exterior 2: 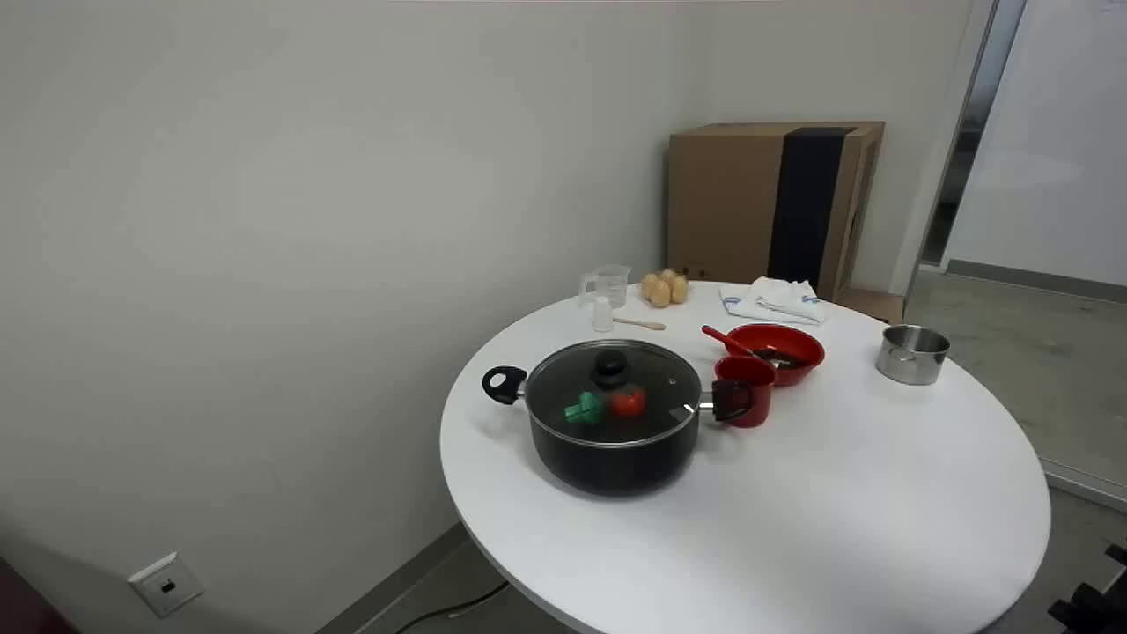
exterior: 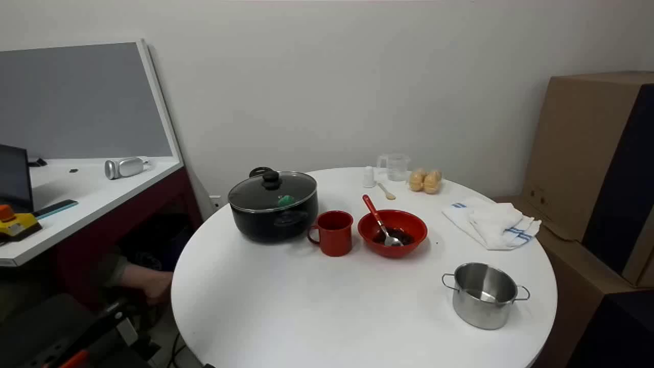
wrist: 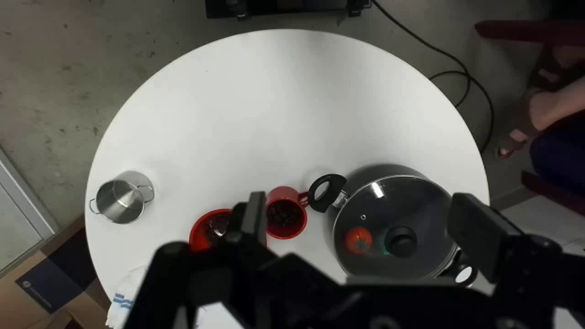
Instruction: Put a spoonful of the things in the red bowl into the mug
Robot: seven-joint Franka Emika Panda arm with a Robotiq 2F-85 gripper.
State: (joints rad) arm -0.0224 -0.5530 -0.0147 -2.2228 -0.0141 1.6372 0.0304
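Red and glossy, a rounded bowl (exterior: 420, 230) is sitting on the smooth white tabletop (exterior: 286, 306) in an exterior view, holding dark bits (exterior: 406, 235); a spoon (exterior: 372, 208) is leaning on its rim, red handle up, shiny metal head resting down among the bits. Just beside the bowl, a cylindrical red mug (exterior: 336, 241) is standing upright near a black pot (exterior: 266, 225) with a see-through lid (exterior: 250, 197), while a small steel pot (exterior: 480, 309) with looped handles is gleaming nearer the edge and a creased white cloth (exterior: 493, 222) is lying folded farther back. In an exterior view, tan rounded lumps (exterior 2: 665, 289) are clustering beside a clear jug (exterior 2: 612, 286), red and green shapes (exterior 2: 628, 403) are showing through the lid, and the black pot's handle (exterior 2: 726, 396) is overlapping the mug. In the wrist view, the dark claw (wrist: 358, 203) is standing wide, its blocky fingers (wrist: 473, 230) well apart, one of them partly covering the bowl; dark grains (wrist: 283, 214) are showing inside the mug.
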